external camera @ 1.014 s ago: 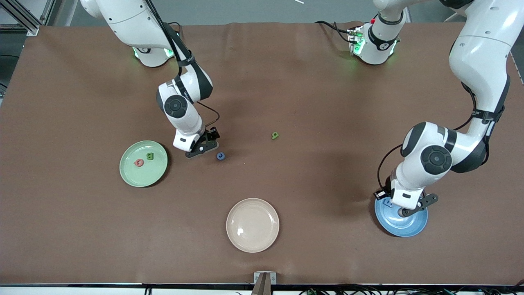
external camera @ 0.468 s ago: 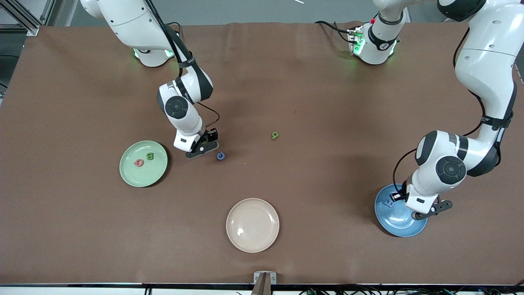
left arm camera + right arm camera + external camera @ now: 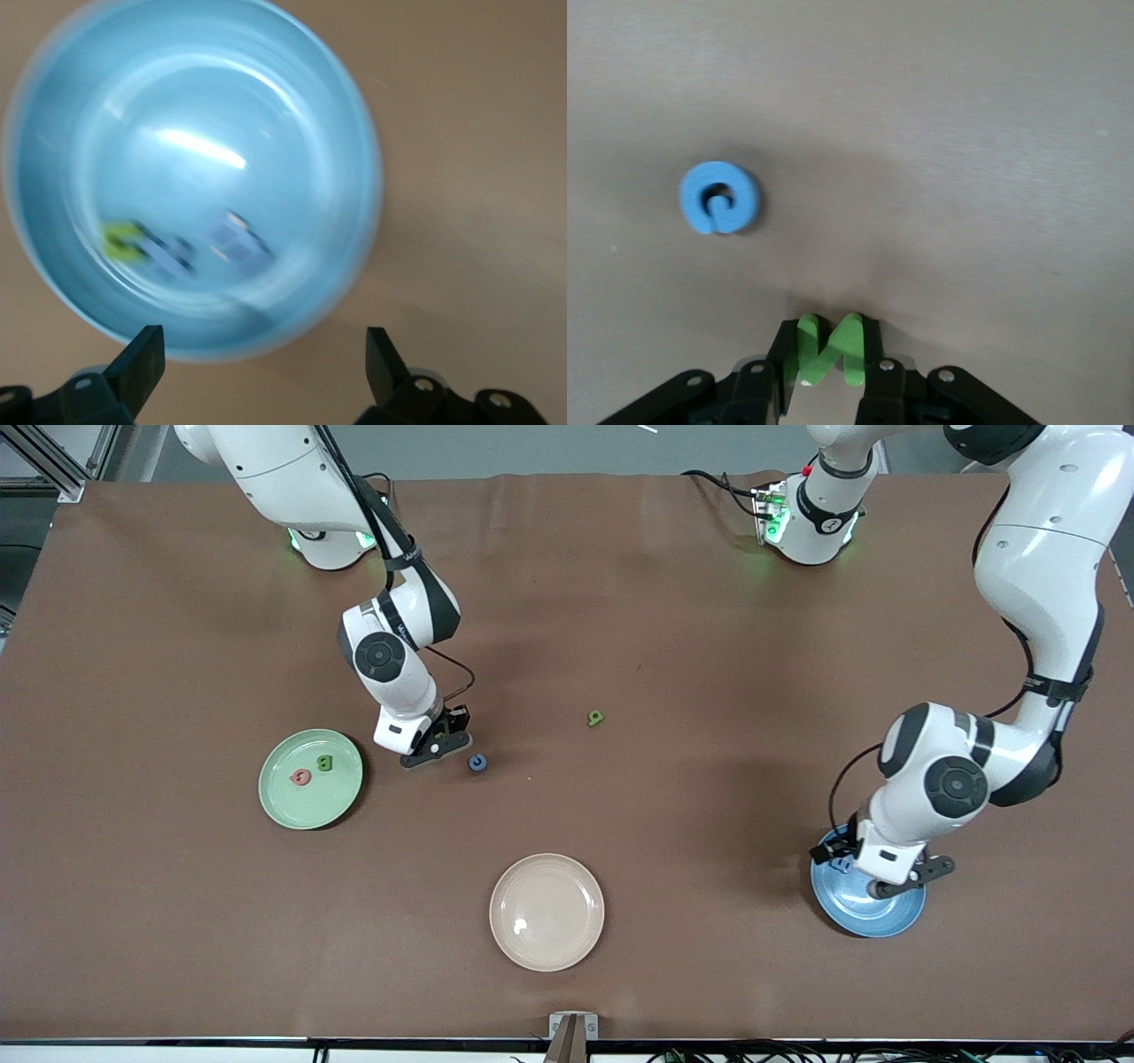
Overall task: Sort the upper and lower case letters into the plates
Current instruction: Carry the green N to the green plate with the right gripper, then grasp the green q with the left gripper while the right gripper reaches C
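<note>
The right tool (image 3: 824,359) grips a green letter (image 3: 826,347) beside the blue letter (image 3: 477,763) – next, carry it to the mint plate (image 3: 283,806); the left tool (image 3: 261,367) hangs released over the blue plate (image 3: 354,159) – moving

Brown table (image 3: 620,602) with three plates and two loose letters.
The mint green plate (image 3: 288,806) lies at centre-left of the frame, the cream plate (image 3: 547,911) at lower centre, the blue plate (image 3: 873,917) at lower right; a blue letter (image 3: 477,763) and a green letter (image 3: 596,717) lie bare near mid-frame.
</note>
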Controlling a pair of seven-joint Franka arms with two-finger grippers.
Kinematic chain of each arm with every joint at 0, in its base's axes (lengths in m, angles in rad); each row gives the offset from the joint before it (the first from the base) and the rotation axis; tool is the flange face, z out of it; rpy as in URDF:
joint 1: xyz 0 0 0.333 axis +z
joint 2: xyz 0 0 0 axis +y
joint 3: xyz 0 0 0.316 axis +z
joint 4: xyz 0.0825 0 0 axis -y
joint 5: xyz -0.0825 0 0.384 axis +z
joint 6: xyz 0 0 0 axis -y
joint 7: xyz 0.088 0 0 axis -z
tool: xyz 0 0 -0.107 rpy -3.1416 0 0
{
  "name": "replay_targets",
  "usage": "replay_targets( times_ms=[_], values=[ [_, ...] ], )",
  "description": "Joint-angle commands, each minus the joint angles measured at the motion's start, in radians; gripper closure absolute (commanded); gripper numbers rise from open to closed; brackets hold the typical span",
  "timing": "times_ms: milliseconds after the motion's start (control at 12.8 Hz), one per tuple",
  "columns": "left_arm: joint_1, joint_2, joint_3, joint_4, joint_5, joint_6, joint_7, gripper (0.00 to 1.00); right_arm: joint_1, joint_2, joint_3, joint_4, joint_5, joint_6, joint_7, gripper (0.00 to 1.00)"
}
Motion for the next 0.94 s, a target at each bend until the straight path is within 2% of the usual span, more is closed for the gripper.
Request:
replay_targets(
  times_ms=[0, 78, 156, 312, 468, 624, 858],
  values=[
    [-0.030, -0.029, -0.113, -0.061, -0.013, -0.043, -0.199, 0.02, -0.090, -0.034, -0.004, 0.153, -0.009, -0.265, -0.012, 1.00],
    [-0.057, -0.032, -0.140, -0.091, -0.005, -0.033, -0.281, 0.09, -0.142, -0.032, -0.004, 0.219, -0.012, -0.363, -0.021, 1.00],
    [-0.102, -0.035, -0.151, -0.107, -0.004, -0.028, -0.354, 0.10, -0.196, -0.032, -0.004, 0.250, -0.015, -0.401, -0.064, 1.00],
    [-0.232, -0.032, -0.154, -0.131, 0.021, -0.022, -0.511, 0.10, -0.311, -0.029, -0.002, 0.256, -0.015, -0.412, -0.226, 1.00],
    [-0.321, -0.010, -0.152, -0.136, 0.027, 0.043, -0.711, 0.10, -0.396, -0.022, -0.002, 0.253, -0.015, -0.406, -0.320, 1.00],
    [-0.407, 0.000, -0.141, -0.144, 0.033, 0.061, -0.870, 0.11, -0.433, 0.010, -0.001, 0.253, -0.014, -0.385, -0.334, 1.00],
    [-0.435, 0.007, -0.135, -0.209, 0.054, 0.125, -1.039, 0.12, -0.430, 0.075, 0.002, 0.244, 0.003, -0.300, -0.319, 1.00]
  ],
)
